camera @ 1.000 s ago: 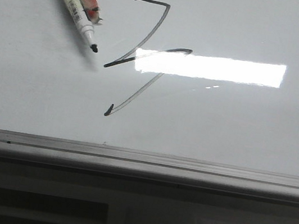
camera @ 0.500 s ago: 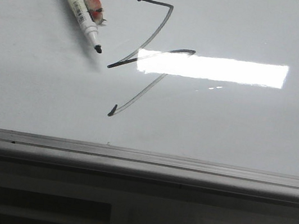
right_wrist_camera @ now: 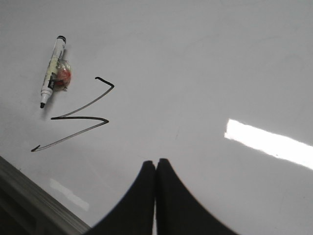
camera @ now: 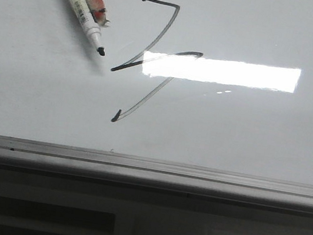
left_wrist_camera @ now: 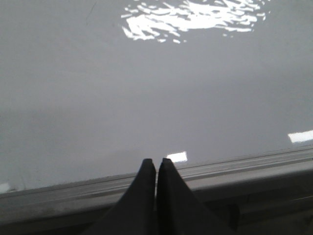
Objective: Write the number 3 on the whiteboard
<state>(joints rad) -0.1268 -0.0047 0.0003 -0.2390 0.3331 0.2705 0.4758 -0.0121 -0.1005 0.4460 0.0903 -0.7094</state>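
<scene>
- Filling most of my front view is the whiteboard (camera: 250, 126), glossy and pale, with its grey metal edge rail (camera: 148, 167) running along the near side and a bright rectangular light reflection (camera: 220, 71) lying across the surface.
- I see the number 3 (camera: 151, 57) drawn left of the board's centre — thin black angular strokes, a short hook at its far end and another at its near end; the reflection cuts across its middle stroke.
- A marker (camera: 79, 5) lies flat on the board just beside the 3, to its left, uncapped, black tip pointing toward the strokes but apart from them.
- The right gripper (right_wrist_camera: 155, 164) hangs above bare board, fingers pressed together with nothing between them, well apart from the marker.
- The left gripper (left_wrist_camera: 156, 163) — fingers also together and empty — sits over the rail.
</scene>
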